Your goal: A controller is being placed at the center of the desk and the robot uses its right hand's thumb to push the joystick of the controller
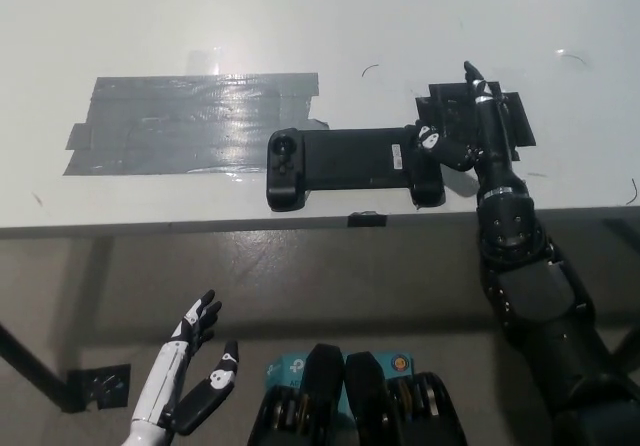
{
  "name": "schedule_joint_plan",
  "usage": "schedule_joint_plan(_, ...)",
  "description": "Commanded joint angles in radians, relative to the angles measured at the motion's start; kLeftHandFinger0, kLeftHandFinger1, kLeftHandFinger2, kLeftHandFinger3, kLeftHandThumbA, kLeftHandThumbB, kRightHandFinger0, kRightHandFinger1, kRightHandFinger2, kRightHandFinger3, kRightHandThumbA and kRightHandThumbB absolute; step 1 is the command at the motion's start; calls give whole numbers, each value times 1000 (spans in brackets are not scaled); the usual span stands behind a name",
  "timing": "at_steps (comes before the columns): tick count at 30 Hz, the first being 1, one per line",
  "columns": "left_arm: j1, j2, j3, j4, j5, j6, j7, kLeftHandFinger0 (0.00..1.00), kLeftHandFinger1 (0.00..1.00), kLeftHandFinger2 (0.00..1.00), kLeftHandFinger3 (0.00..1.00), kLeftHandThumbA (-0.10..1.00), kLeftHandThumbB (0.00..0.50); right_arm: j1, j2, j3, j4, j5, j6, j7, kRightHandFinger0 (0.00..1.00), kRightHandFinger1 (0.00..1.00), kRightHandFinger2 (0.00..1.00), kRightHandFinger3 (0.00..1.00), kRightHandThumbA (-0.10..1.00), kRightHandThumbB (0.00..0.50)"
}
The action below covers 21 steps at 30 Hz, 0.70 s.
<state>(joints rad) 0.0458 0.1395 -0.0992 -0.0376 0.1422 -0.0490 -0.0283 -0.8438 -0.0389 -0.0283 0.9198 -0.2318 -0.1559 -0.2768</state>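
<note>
The black right arm rises from the lower right and reaches forward, its right hand point(468, 131) stretched out flat and pointing away from the body, fingers extended, thumb point(432, 140) turned out to the robot's left. The white left hand point(188, 371) rests low at the lower left, open, fingers spread and pointing up and forward, holding nothing.
</note>
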Motion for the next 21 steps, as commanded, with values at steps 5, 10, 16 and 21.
schedule_joint_plan(5,-14,3,5,-37,1,-7,-9,1000,1000,1000,1000,417,0,0,-1,-2,-289,31,-18,7,1000,1000,1000,1000,1000,240)
schedule_joint_plan(10,-28,9,3,-33,12,-8,-9,1000,1000,1000,1000,445,0,71,-8,44,-587,-14,43,55,1000,1000,1000,1000,1000,319)
schedule_joint_plan(16,-44,12,3,-32,17,-9,-9,1000,1000,1000,1000,453,0,223,10,79,-894,12,64,105,1000,1000,1000,1000,1000,236)
schedule_joint_plan(21,-61,18,9,-25,12,-3,-11,1000,1000,1000,1000,456,0,432,-3,142,-1041,-13,57,142,1000,1000,1000,1000,1000,219)
